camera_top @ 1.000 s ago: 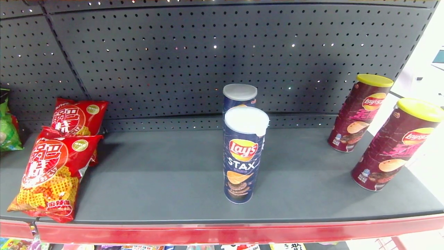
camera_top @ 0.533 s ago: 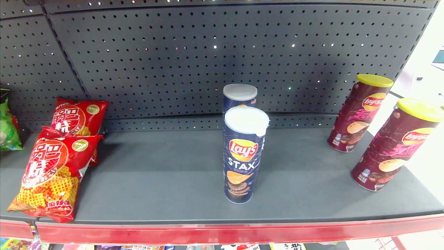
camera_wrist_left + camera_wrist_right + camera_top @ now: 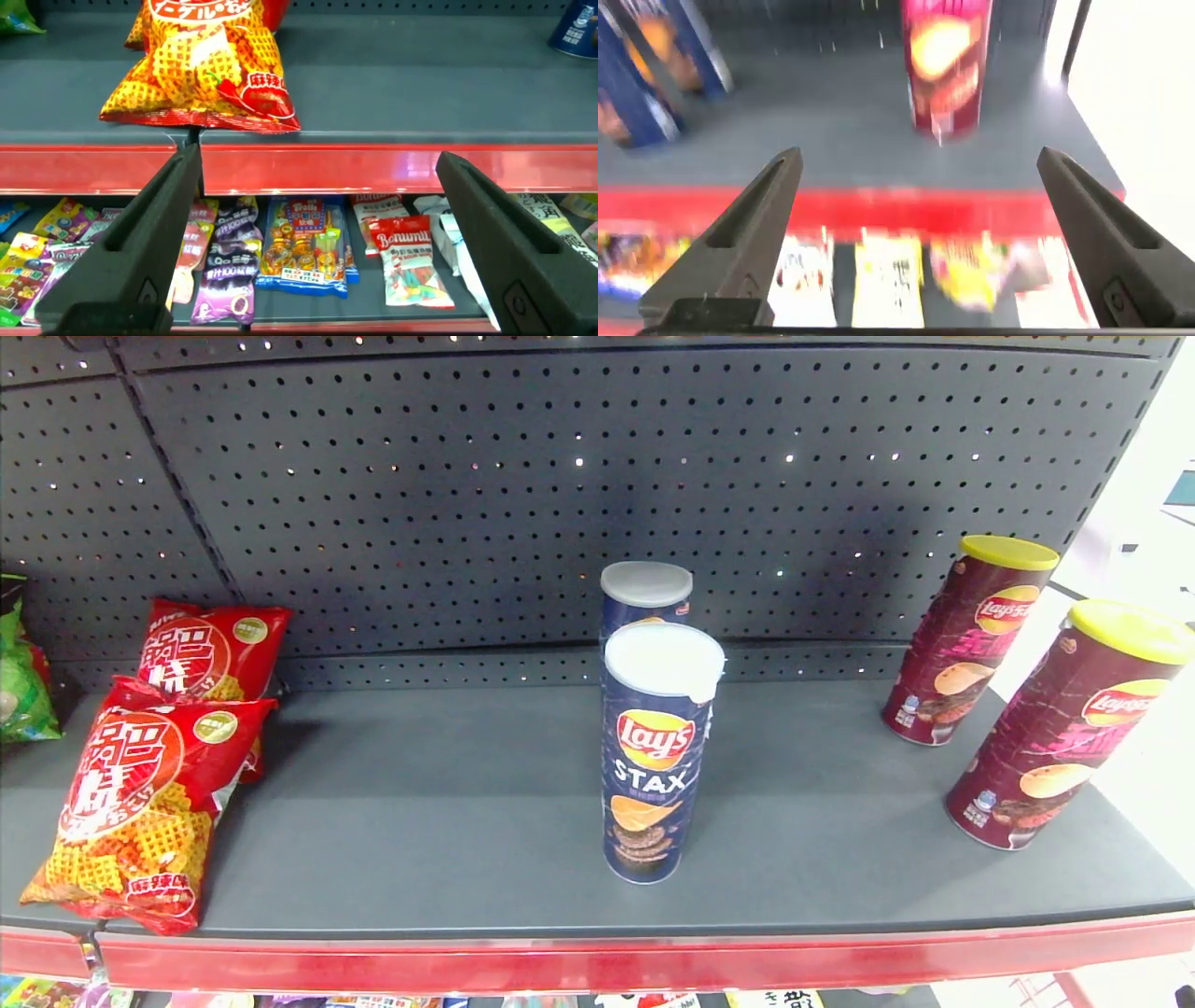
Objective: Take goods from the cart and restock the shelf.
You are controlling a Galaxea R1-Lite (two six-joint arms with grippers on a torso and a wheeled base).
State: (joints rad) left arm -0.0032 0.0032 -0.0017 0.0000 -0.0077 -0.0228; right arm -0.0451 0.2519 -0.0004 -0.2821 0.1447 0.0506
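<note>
The grey shelf (image 3: 448,840) with a red front lip holds two red snack bags (image 3: 135,803) at the left, two blue chip cans (image 3: 656,747) in the middle and two maroon yellow-lidded cans (image 3: 1060,737) at the right. My left gripper (image 3: 318,243) is open, empty, in front of and below the shelf's red lip (image 3: 374,168), under the front red bag (image 3: 201,61). My right gripper (image 3: 915,233) is open and empty too, facing the lip (image 3: 906,210) below a maroon can (image 3: 945,61), with blue cans (image 3: 640,70) to one side.
A green bag (image 3: 19,681) sits at the shelf's far left. A lower shelf holds several small candy and snack packs (image 3: 304,247). A perforated back panel (image 3: 560,476) closes the shelf behind. Open shelf surface lies between the bags and the blue cans.
A dark object has just appeared at the bottom right corner of the head view. The goods on the shelf have not moved.
</note>
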